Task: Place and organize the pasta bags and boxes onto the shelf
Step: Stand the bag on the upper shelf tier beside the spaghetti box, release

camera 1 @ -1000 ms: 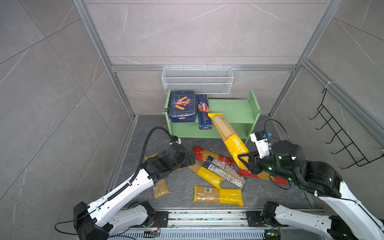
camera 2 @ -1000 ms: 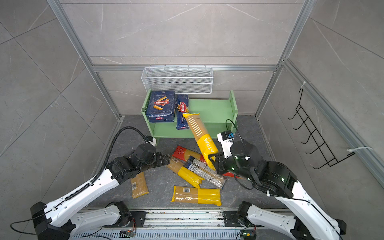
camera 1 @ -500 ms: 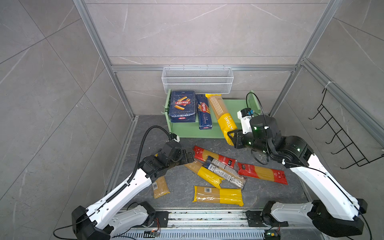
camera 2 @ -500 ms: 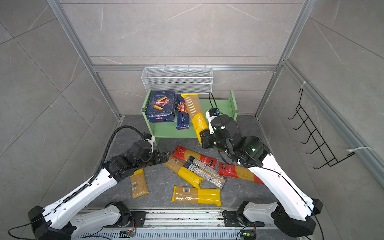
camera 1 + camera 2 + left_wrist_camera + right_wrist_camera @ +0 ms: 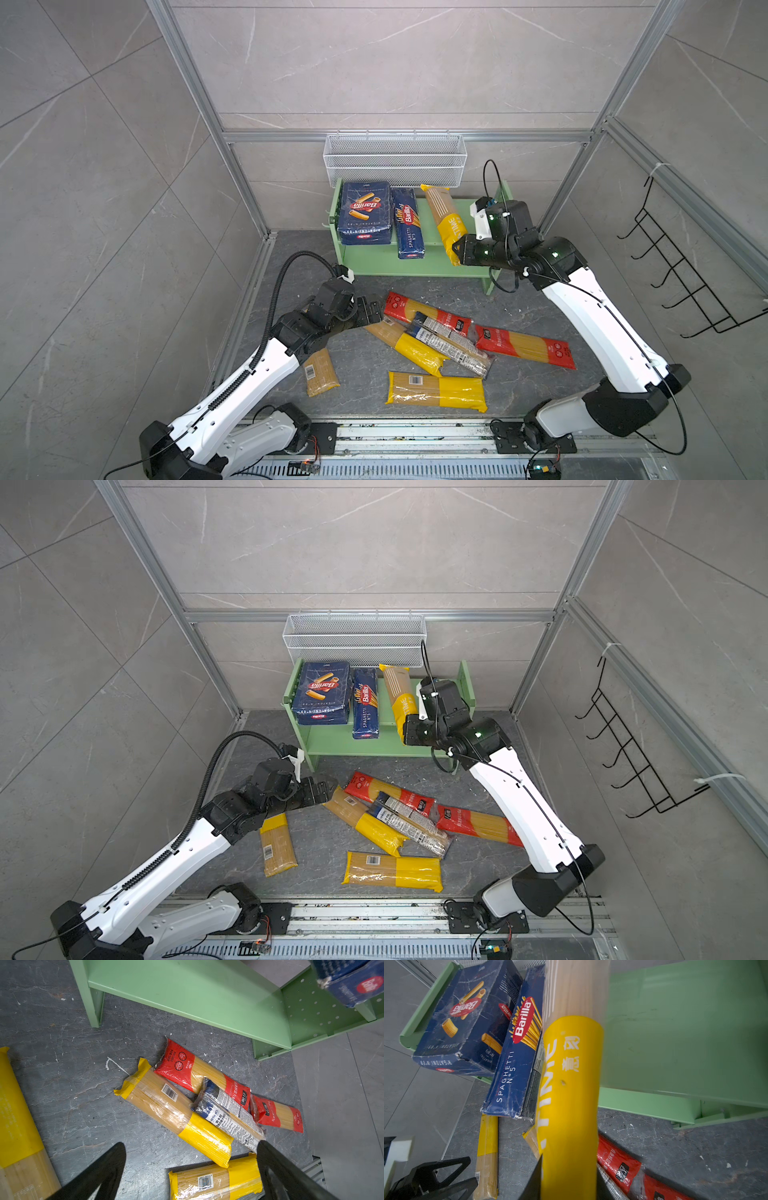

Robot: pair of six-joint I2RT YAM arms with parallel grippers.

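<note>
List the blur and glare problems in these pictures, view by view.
Right wrist view: the yellow packet smears at its clear far end; pale sheen on the shelf. Left wrist view: the blue box on the shelf is soft, the rest crisp. Both top views: sharp, evenly lit.

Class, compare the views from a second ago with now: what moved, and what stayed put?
The right hand, shut on the yellow spaghetti bag, carried it from over the floor bags back onto the shelf, beside the narrow Barilla box. The open left hand, the wide box and those bags stayed put.
</note>
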